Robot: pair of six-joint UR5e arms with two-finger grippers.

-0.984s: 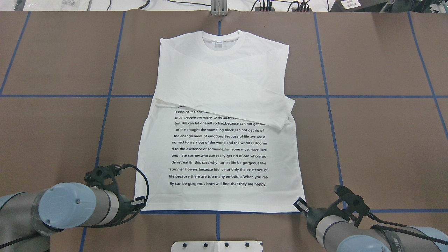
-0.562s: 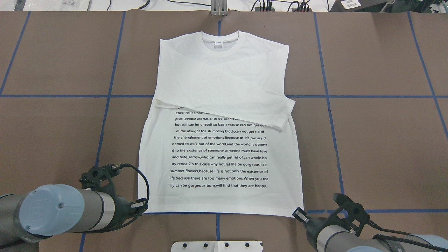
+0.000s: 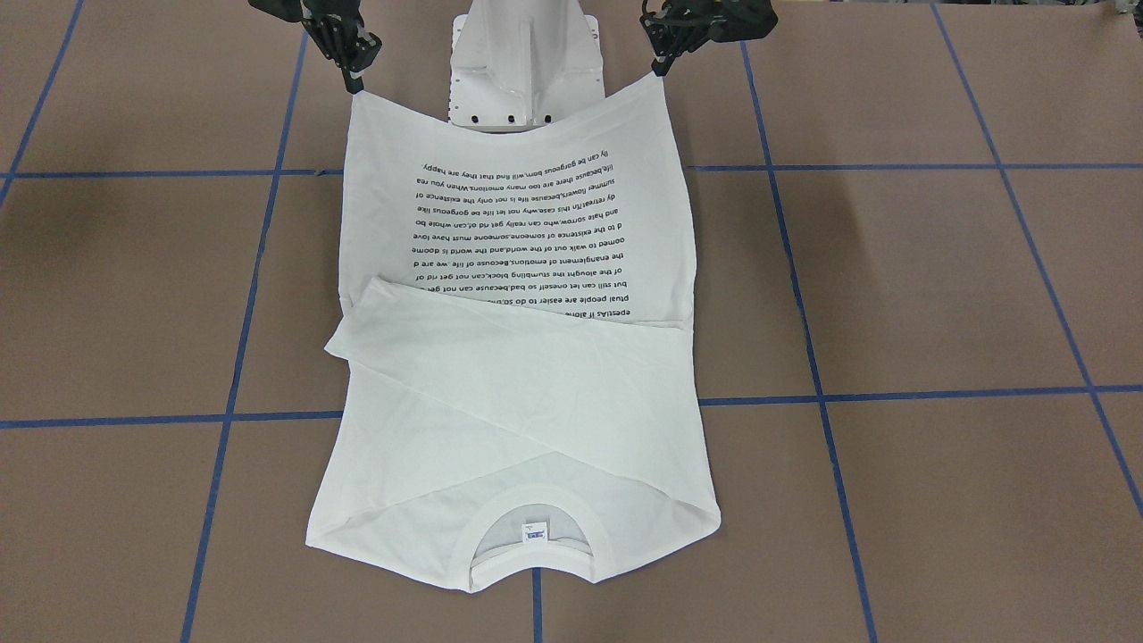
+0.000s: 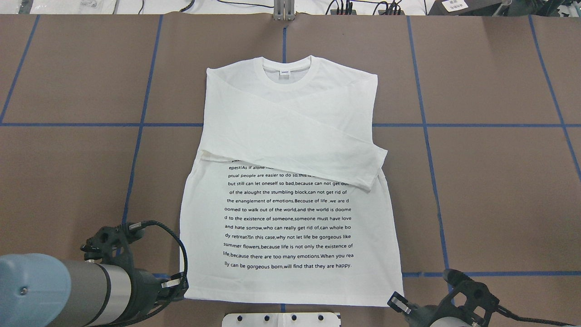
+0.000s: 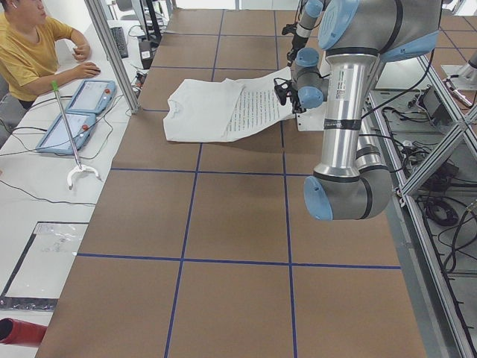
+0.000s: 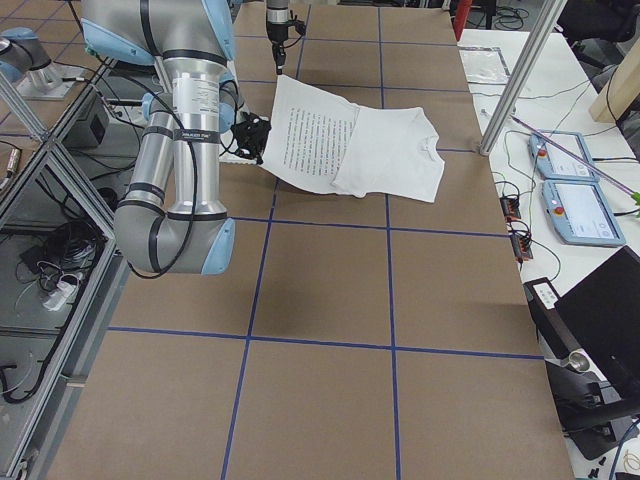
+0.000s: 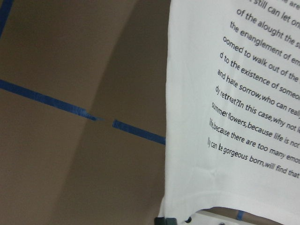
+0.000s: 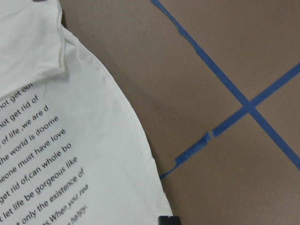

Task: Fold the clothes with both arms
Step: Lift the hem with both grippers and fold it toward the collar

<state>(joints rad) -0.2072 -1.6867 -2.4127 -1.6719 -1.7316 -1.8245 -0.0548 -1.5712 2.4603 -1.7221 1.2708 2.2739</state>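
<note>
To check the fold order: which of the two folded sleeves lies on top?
The sleeve running from the shoulder on the robot's left down to its cuff past the T-shirt's opposite edge; the other sleeve peeks out beneath it.

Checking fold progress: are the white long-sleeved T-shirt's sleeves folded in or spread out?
Folded in: the white long-sleeved cotton T-shirt has both sleeves crossed over its chest, one cuff reaching just past the side edge.

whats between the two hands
The lifted hem of the T-shirt spans from left hand to right hand, white pedestal behind it, in the front-facing view.
</note>
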